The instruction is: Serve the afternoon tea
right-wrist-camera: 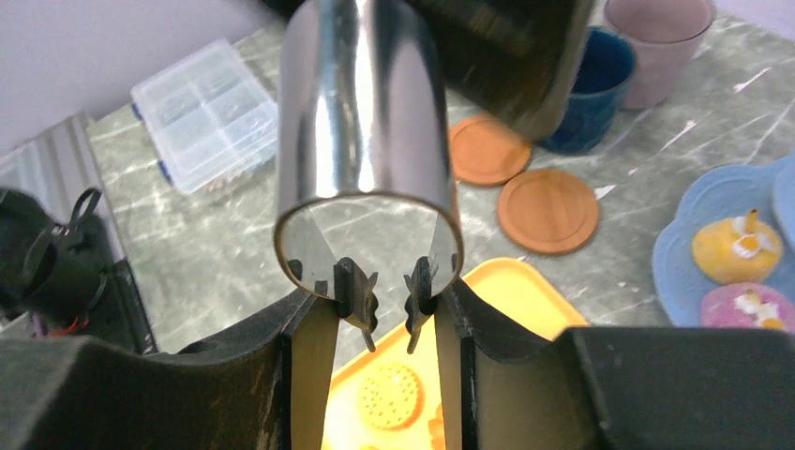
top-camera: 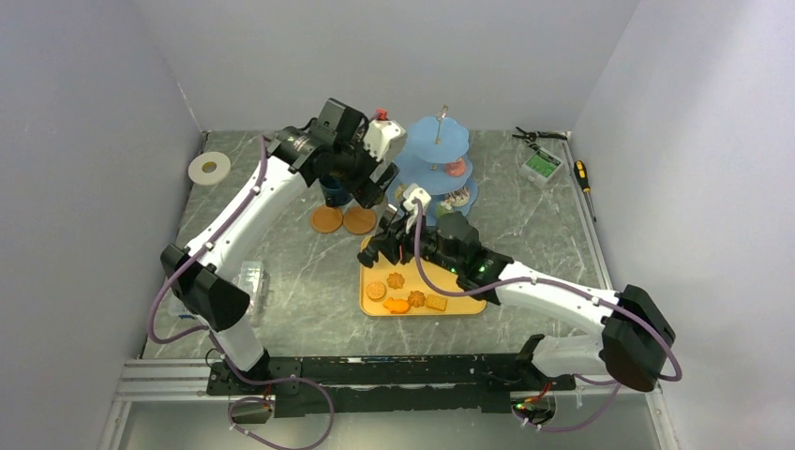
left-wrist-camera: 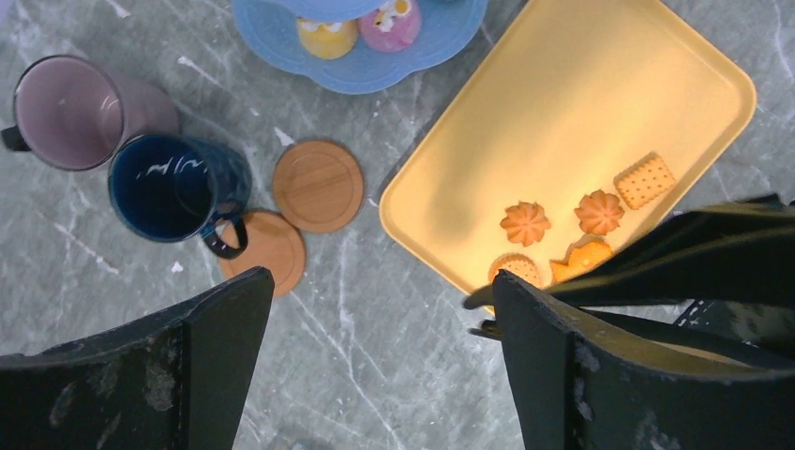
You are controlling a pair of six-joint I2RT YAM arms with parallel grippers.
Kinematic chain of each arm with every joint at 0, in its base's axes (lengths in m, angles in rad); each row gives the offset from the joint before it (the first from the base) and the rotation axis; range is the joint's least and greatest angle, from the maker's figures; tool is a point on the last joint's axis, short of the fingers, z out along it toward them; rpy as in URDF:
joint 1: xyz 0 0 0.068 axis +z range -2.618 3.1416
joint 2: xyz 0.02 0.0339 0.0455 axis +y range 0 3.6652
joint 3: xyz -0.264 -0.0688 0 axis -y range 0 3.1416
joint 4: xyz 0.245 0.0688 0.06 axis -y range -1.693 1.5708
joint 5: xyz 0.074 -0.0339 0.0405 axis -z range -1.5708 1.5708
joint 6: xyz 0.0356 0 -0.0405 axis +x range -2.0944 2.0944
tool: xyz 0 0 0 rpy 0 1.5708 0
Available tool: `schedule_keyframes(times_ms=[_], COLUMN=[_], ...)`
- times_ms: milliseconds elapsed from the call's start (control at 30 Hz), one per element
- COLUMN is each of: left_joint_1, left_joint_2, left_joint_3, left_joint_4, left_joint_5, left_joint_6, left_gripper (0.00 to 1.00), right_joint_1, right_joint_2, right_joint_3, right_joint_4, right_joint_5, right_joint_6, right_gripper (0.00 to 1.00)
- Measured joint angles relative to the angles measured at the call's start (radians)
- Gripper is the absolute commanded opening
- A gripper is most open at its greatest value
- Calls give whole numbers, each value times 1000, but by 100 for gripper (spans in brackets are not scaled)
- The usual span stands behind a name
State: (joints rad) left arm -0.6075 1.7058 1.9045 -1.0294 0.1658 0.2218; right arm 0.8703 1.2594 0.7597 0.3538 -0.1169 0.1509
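My left gripper [top-camera: 367, 187] [left-wrist-camera: 384, 309] is open and empty, hovering above bare table between the coasters and the yellow tray [left-wrist-camera: 600, 103]. Below it stand a mauve mug [left-wrist-camera: 70, 112], a dark-blue mug [left-wrist-camera: 173, 186] and two brown coasters [left-wrist-camera: 318, 185] [left-wrist-camera: 267, 251]. My right gripper [top-camera: 384, 246] [right-wrist-camera: 380, 302] is shut on the tongs [right-wrist-camera: 361, 103], whose black tips are apart and empty above a round biscuit [right-wrist-camera: 389, 396]. Several orange biscuits [top-camera: 416, 298] lie on the tray [top-camera: 422, 313]. The light-blue stand [top-camera: 441, 141] holds cupcakes [left-wrist-camera: 326, 36] [right-wrist-camera: 736, 248].
A white tape roll [top-camera: 210, 168] lies at the back left. A clear plastic box [top-camera: 251, 281] [right-wrist-camera: 211, 112] sits near the left arm. Pliers [top-camera: 539, 136], a green box [top-camera: 542, 166] and a screwdriver [top-camera: 583, 175] lie at the back right. Walls enclose three sides.
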Motion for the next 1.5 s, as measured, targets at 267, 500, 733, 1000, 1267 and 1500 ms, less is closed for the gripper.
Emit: schedule_keyframes(times_ms=[267,500,733,1000,1267,1500], left_joint_1=[117,127,126,126,126,126], left_joint_2=[-53,-69,-69,-69,-69,-69], left_joint_3=[-16,-33,-33,-33,-33,-33], left_joint_4=[-11,-21,-31,-31,-31,-32], left_joint_5=[-7,-6,-6,-6,-6,-6], left_joint_6=[-3,-4,-3,-3,-3,-3], left_gripper=[93,93,93,93,93,93], right_joint_1=[101,146,171,185,187,195], right_joint_2=[-64,-41,-11,24,76,99], right_joint_3=[-63,-68,-68,-71,-87,-98], right_joint_4=[-60,-68,-68,-57,-35,-12], right_joint_5=[56,102,127,168,191,196], right_joint_6=[-17,-43,-60,-84,-104,-107], right_gripper=[44,51,53,54,57,57])
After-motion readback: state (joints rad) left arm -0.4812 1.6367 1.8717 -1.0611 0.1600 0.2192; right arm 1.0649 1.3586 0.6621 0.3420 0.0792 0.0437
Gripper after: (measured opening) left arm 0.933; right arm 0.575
